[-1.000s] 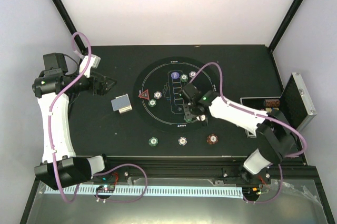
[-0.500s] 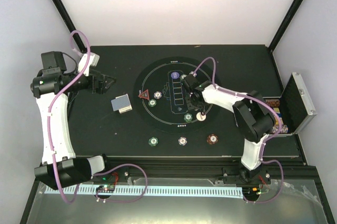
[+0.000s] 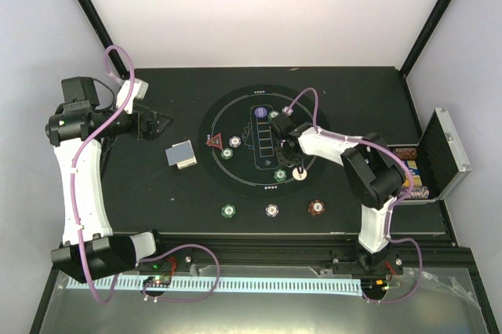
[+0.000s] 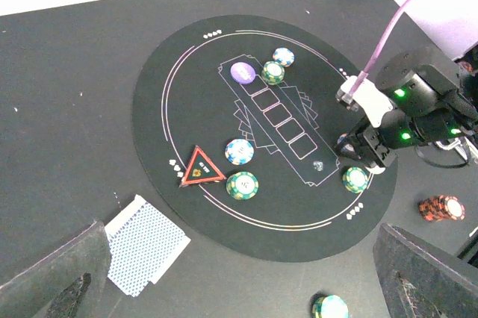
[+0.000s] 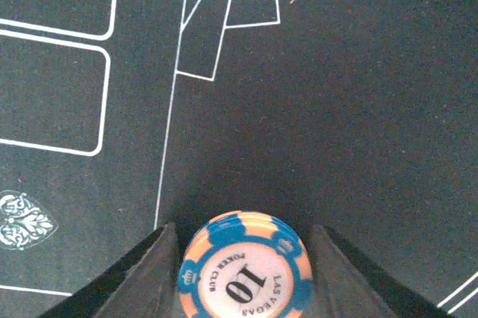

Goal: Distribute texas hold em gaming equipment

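My right gripper [image 3: 296,168] is low over the right side of the round black mat [image 3: 243,183]. In the right wrist view it [image 5: 244,230] is opening around a blue and cream "10" chip [image 5: 245,277], one finger on each side. My left gripper [image 3: 157,125] is open and empty, off the mat at the far left; it also shows in the left wrist view [image 4: 240,225]. The blue-backed card deck [image 3: 181,154] lies left of the mat and also shows in the left wrist view [image 4: 142,243]. A red triangle [image 3: 213,142], a purple disc [image 3: 261,113] and several chips sit on the mat.
Three chips lie in a row near the front edge: green [image 3: 228,211], white [image 3: 271,210] and red [image 3: 316,207]. An open silver-edged black case [image 3: 443,154] with chips stands at the right edge. A green chip [image 3: 280,175] lies just left of my right gripper.
My right gripper has come down to the mat, and its forearm still hides part of the case. The left arm has hardly moved.
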